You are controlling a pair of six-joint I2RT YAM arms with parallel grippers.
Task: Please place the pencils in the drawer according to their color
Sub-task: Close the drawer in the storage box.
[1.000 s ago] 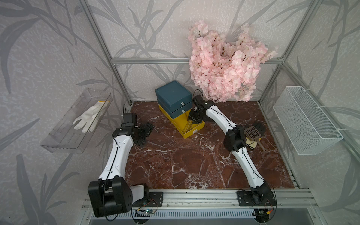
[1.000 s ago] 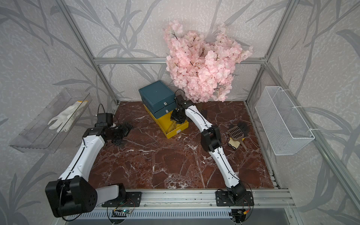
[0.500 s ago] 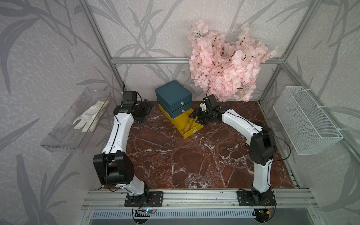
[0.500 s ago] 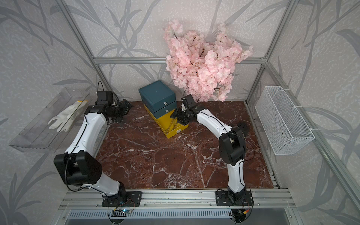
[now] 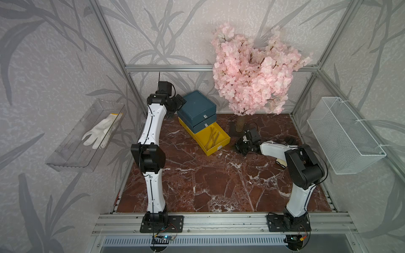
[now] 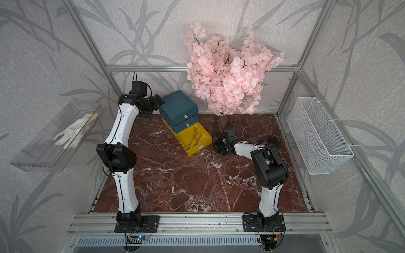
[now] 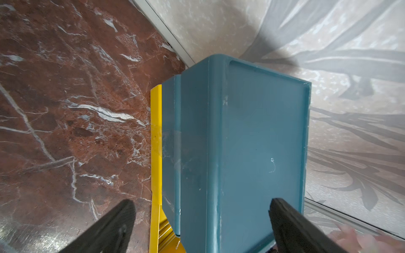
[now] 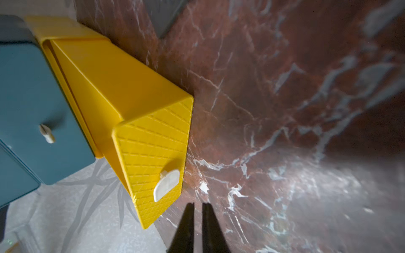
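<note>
Where both top views look down into the pulled-out yellow drawer, you see a handful of yellow-tan pencils lying lengthwise inside it; neither wrist view shows them clearly. That drawer is the lowest in the three-drawer chest, and the two teal drawers above it sit pushed in. Of the wrist views, only the right gives you the yellow drawer's cross-hatched front and its white tab, plus the tab of one teal drawer. Of the wrist views, only the left gives you the chest's smooth teal top panel, with the yellow rim showing beside it.

Left gripper: at the chest's rear corner, with its fingers spread to their widest. One finger is over the marble tabletop and its partner is over the chest's top. Nothing is gripped, and you cannot tell whether either finger touches the chest.

Right gripper: just in front of the yellow drawer's front, beside the tab but clear of it. Its fingers are drawn together to a thin slit with nothing between them.
</note>
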